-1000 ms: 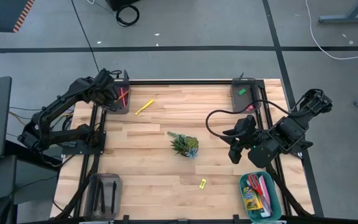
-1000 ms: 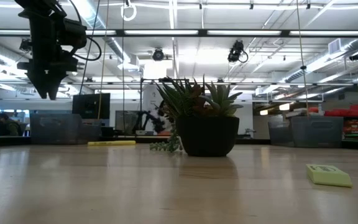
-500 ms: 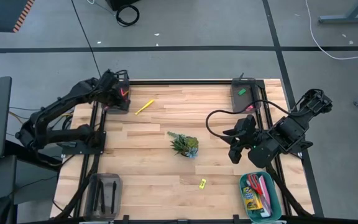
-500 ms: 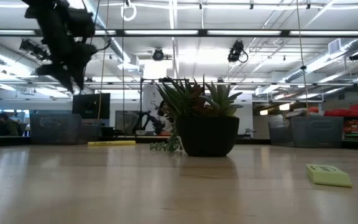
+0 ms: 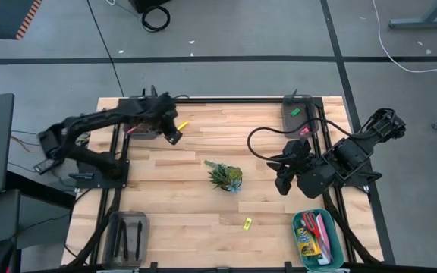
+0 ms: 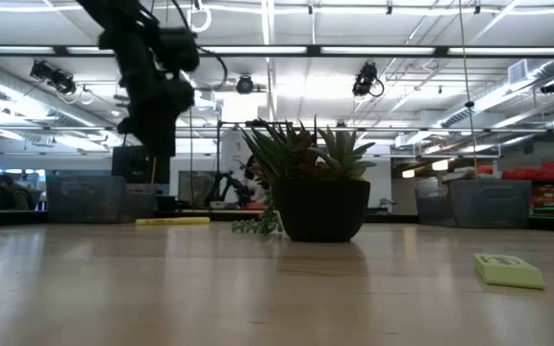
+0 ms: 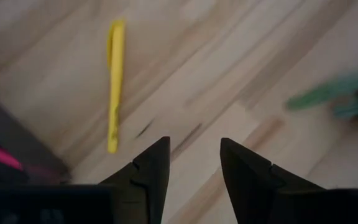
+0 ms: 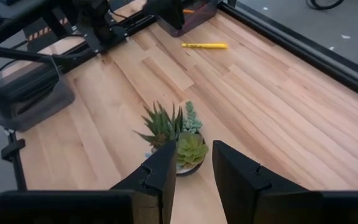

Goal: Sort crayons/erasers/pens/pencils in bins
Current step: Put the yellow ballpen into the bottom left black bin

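The pale wooden-plank counter point(image 5: 188, 197) carries four bins, one at each corner. My left pincer point(image 5: 174, 133) hangs just past the dark grey rectangular bin point(image 5: 144, 129) at the far-left corner, its fingers point(image 7: 151, 177) spread with nothing between them. My right pincer point(image 5: 284, 182) waits near the right edge, also parted and empty, facing the small spiky green potted plant point(image 5: 224, 177) at mid-counter. The thin yellow pen point(image 5: 180, 126) lies on the bare wood beside that far-left bin, just ahead of my left fingertips.

I judge the risk to be a skewed descent: the pen lies at an angle to my gap, so a fingertip could nudge it rolling toward the bin wall.

A second ago my left pincer stood over the bin; it has since swung out toward the pen, narrowing its spread.
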